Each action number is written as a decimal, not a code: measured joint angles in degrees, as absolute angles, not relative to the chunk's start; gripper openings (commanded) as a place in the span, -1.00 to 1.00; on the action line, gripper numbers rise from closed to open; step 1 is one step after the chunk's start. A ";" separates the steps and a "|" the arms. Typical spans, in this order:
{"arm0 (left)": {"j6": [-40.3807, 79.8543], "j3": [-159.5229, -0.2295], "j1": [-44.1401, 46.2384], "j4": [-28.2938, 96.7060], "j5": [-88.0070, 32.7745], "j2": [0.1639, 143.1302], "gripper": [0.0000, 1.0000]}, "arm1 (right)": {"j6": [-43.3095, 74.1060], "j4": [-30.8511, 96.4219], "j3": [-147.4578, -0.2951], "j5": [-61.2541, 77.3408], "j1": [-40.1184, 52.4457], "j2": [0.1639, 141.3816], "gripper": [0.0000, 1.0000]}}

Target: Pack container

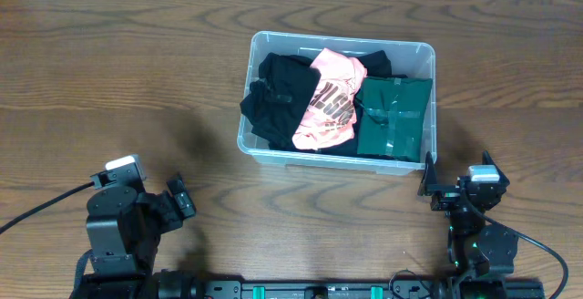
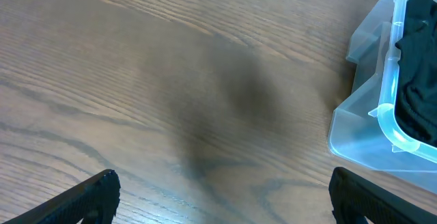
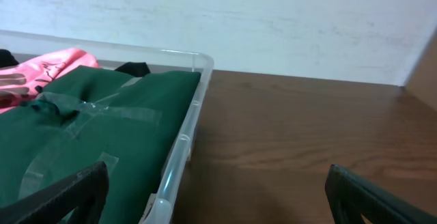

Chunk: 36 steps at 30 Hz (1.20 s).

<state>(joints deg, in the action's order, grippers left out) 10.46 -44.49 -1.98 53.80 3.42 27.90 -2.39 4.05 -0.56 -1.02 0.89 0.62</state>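
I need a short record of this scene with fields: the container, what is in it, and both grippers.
container: clear, open on top, standing on the table
contents: black cloth on the left, pink cloth in the middle, green packet on the right
left gripper: open, empty, over wood
right gripper: open, empty, beside the container

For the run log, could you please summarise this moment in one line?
container: black garment, pink garment, green garment inside | left jaws: open, empty | right jaws: open, empty
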 measured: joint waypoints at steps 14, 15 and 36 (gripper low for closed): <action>10.46 -44.49 -1.98 53.82 3.42 27.90 0.96 | -2.63 4.08 -0.56 -1.02 0.89 0.62 0.98; 10.46 -44.49 -1.96 53.82 3.42 27.90 0.96 | -2.63 4.08 -0.56 -1.02 0.89 0.62 0.98; 10.48 -6.63 0.86 11.64 2.74 0.84 0.96 | -2.79 4.05 -0.51 -0.99 0.89 0.62 0.99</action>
